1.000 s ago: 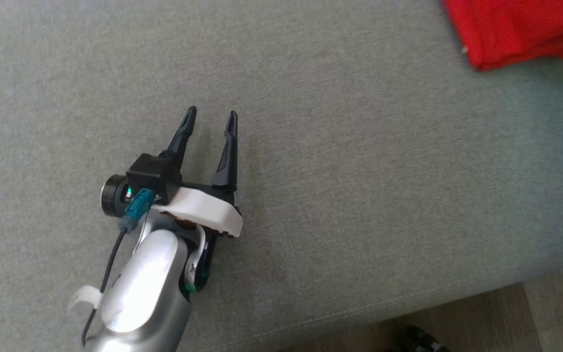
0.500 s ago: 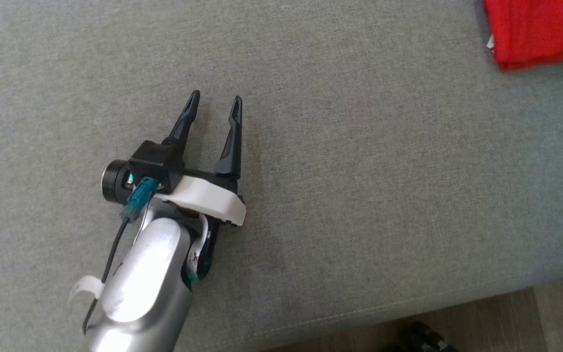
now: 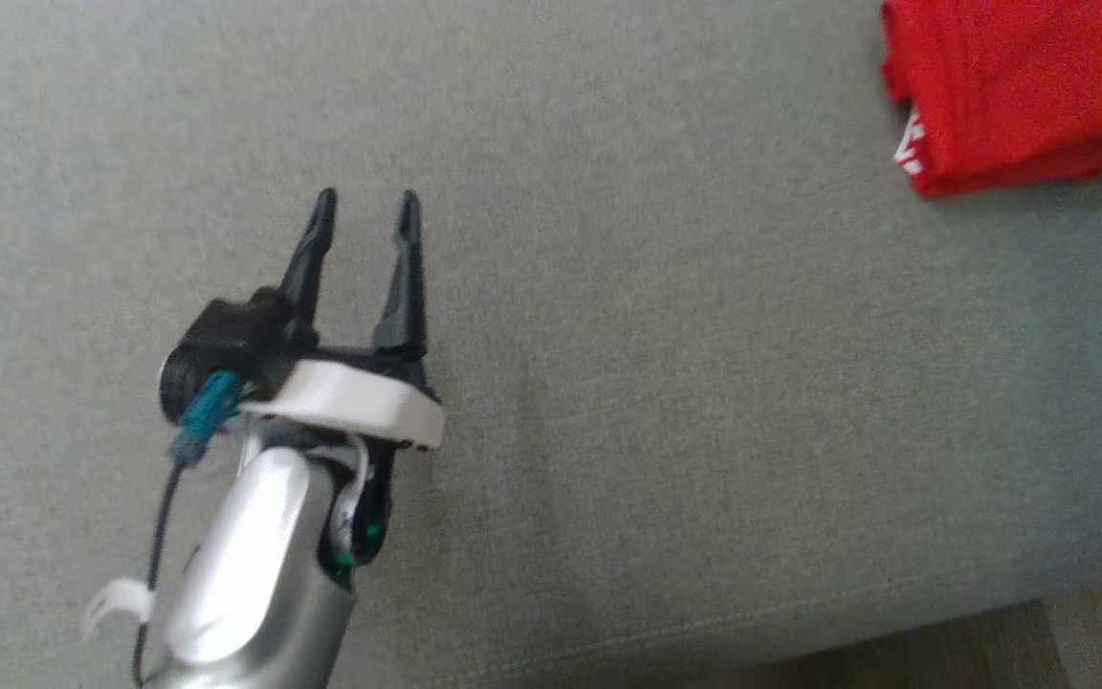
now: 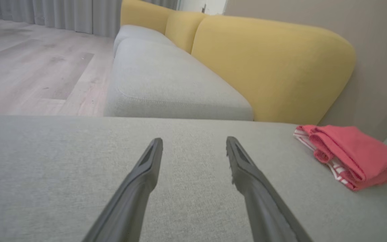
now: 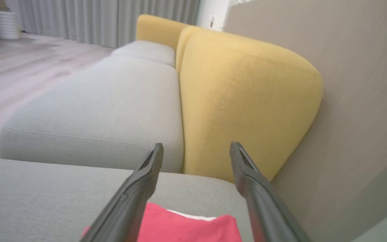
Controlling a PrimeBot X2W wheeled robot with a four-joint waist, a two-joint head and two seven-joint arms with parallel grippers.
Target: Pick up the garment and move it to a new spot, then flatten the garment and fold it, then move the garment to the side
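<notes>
Garment (image 3: 1020,86) rests on: grey sofa (image 3: 656,335) seat, wide and otherwise bare. Yellow backrest (image 4: 267,67) behind, wood floor (image 4: 29,67) beyond.
Garment: red, folded into a compact stack of layers, with a bit of white print at one edge. It lies at the far right of the seat in the head view, near the backrest end.
Left gripper (image 3: 364,201): fingers apart, nothing between them. It hangs over bare seat, well apart from the garment.
Right gripper (image 5: 196,146): fingers apart and empty. The garment shows low in its wrist view, under and between the finger shanks. Cannot tell whether a finger touches the cloth.
Change: the right gripper's jaws were together a second ago and have now swung wide, while the left's have stayed apart. The head view has shifted as a whole, which is a camera move. The stack looks the same as before.
Reading: this looks like a release. The garment is folded and set down at the side, so the task seems at or close to its end.
Next: the right arm probably needs to lift straight away from the stack.
Risk: a fingertip dragging the top layer could pull the fold open.
</notes>
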